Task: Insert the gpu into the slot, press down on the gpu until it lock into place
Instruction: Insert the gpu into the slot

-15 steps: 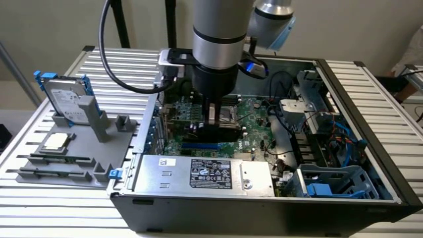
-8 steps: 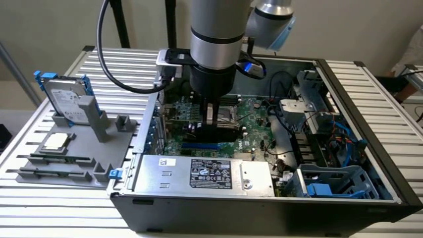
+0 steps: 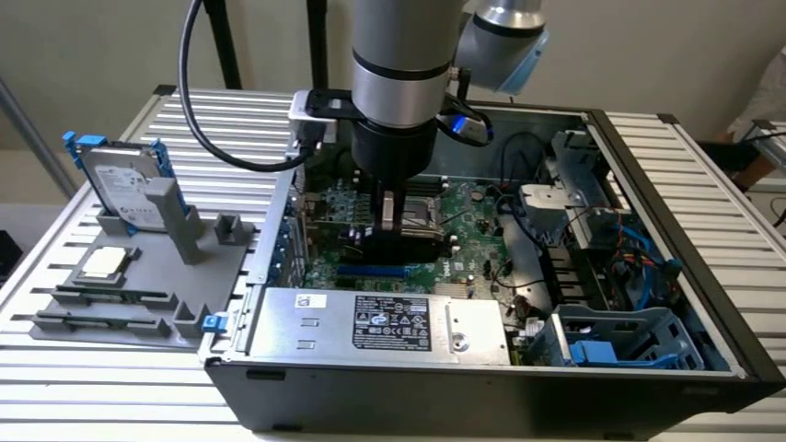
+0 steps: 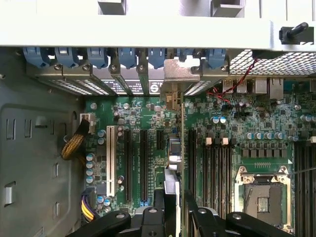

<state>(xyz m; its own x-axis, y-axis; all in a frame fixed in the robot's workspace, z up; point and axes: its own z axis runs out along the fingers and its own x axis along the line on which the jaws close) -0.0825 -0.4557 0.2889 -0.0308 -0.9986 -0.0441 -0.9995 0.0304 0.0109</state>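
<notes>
Inside the open case (image 3: 491, 396), one gpu (image 4: 175, 148) is clamped edge-on between the two fingers (image 4: 159, 207) of the gripper (image 4: 175, 200), over the motherboard (image 4: 133, 113), with one blue slot (image 3: 372, 273) just beside it.

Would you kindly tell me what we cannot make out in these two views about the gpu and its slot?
- Whether the gpu is fully seated: in the exterior view the gripper blocks all but a strip of the slot; the wrist view sees the card edge-on, covering it.
- The gpu's end opposite its bracket: hidden behind the jaws, wrist view.
- The power supply label's text: too small, exterior view.
</notes>
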